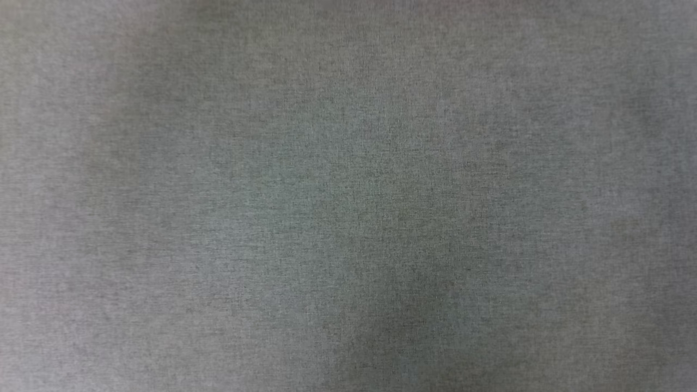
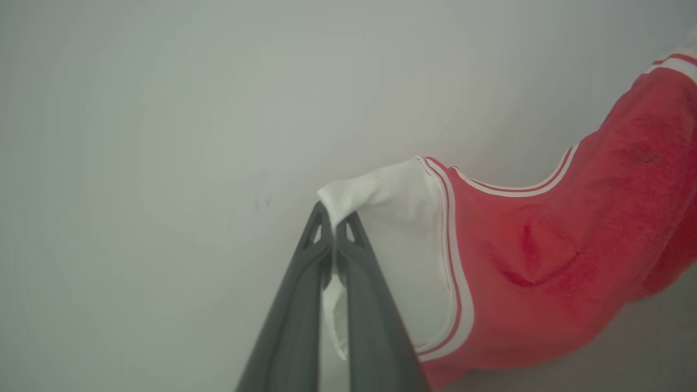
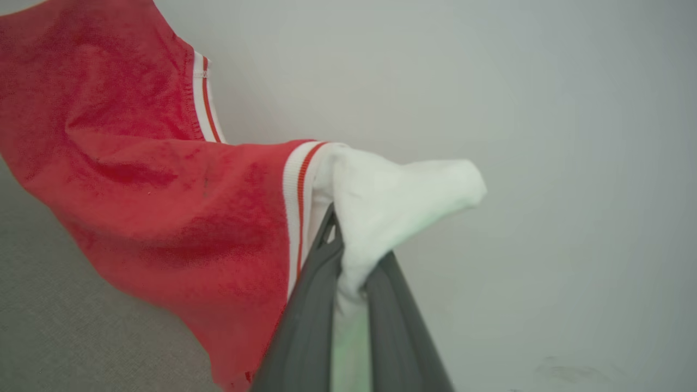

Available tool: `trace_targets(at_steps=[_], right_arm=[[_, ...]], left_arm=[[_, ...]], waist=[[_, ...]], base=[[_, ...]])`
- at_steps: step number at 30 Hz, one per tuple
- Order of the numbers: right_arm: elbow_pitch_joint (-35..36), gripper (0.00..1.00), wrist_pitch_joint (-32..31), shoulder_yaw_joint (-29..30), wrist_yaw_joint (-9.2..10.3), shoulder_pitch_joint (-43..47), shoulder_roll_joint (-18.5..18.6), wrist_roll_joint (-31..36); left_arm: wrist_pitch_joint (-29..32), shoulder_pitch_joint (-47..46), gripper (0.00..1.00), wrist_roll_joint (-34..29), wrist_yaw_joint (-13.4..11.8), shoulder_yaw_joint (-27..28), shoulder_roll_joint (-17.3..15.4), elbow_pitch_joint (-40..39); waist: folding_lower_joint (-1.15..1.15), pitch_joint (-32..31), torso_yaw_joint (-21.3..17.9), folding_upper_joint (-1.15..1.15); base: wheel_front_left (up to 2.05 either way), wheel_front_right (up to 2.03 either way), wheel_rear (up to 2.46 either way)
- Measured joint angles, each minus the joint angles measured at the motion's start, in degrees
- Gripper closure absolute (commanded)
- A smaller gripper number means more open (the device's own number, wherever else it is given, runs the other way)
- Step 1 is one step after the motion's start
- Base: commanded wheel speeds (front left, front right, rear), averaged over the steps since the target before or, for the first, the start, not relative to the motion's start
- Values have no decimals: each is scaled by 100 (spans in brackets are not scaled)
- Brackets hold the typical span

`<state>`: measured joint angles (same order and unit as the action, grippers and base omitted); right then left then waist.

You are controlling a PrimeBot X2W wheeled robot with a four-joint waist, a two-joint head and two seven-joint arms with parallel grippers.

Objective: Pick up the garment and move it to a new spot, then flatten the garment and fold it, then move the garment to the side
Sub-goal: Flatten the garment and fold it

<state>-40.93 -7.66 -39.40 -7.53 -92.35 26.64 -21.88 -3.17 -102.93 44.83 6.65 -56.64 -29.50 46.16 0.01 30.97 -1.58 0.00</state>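
Red garment stretched between left jaws and right jaws, each aimed at wall, clamped on a sleeve.

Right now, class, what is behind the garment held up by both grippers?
Behind the garment, a plain pale backdrop and, lower down, a grey cloth surface. Whatever sits directly behind its fabric is covered.

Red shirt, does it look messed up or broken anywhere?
Nothing looks torn or spilled. The shirt hangs crumpled and sagging between the claws: the left claw pinches one white sleeve, the right claw pinches the other sleeve, bunching both.
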Motion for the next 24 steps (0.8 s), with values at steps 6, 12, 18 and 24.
trace_targets(at_steps=[6,12,18,24], right_arm=[[-174,100,376,-547,0,929,-96,-372],[-149,100,869,-1205,0,2464,70,-914],[155,100,1174,-1634,0,3572,296,-1218],[454,100,1269,-1716,0,4598,645,-1484]], left_arm=[[-401,1280,100,275,41,-191,-94,-83],[-749,3385,100,689,-189,-409,-445,-733],[-838,4860,100,1095,-578,-494,-817,-1466],[-886,6320,100,1541,-1067,-598,-1324,-2263]], waist=[[0,-307,48,0],[-1,-865,98,0],[-1,-1334,114,0],[-2,-1829,65,0]], base=[[0,0,0],[0,0,0],[0,0,0],[0,0,0]])
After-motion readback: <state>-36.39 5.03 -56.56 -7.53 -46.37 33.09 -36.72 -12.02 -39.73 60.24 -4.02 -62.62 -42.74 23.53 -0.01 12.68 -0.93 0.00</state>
